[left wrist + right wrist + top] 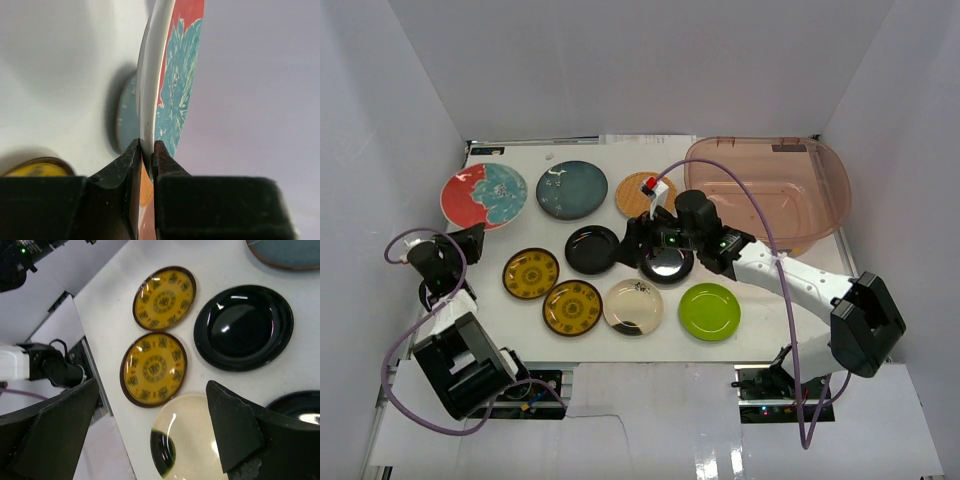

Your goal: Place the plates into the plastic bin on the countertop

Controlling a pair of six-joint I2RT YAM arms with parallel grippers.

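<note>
A plain grey wall [260, 90] rises just right of the left jaws. White paper [645, 141] lies well beyond the right jaws, below the back wall [640, 60].

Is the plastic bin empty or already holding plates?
Empty: the plastic bin shows only its bare translucent floor, nothing inside.

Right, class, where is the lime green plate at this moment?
In the overhead view the lime green plate lies flat at the right end of the near row, next to the cream plate.
</note>
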